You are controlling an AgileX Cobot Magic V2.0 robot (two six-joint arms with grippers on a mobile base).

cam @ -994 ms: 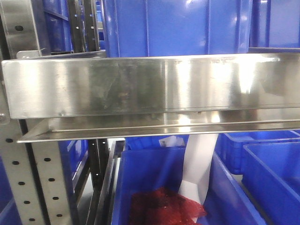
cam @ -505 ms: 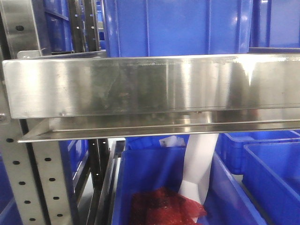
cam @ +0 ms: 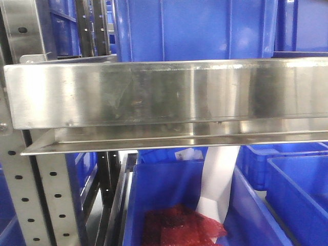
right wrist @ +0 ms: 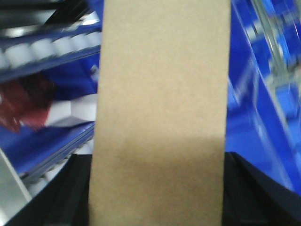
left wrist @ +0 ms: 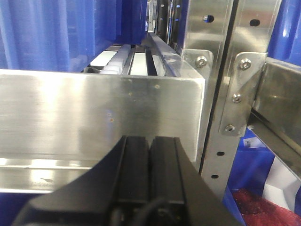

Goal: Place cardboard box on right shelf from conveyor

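— Tan cardboard, right up against the right wrist camera. How many boxes?
— One. The cardboard box (right wrist: 162, 94) stands between the two black fingers (right wrist: 66, 197) of the right gripper (right wrist: 157, 202). They are spread to its width and press its sides. That view is blurred.
— And behind it?
— Two rows of white rollers (right wrist: 47, 49), one red mesh bundle (right wrist: 19, 106), and blue bins (right wrist: 254, 122).
— The left gripper (left wrist: 150, 155)?
— Its two fingers are pressed together with only a seam between them, holding nothing. It points straight at one steel lip (left wrist: 94, 122), which ends at two perforated uprights (left wrist: 214, 141) side by side.
— The front view?
— One right shelf (cam: 154, 95), its tall shiny front edge running across the frame, with two perforated posts (cam: 31, 205) at its left end. Blue bins sit above and below it. The lower bin (cam: 164, 195) holds the red mesh and a white sheet (cam: 218, 179). How near the box is to that shelf, I cannot tell.
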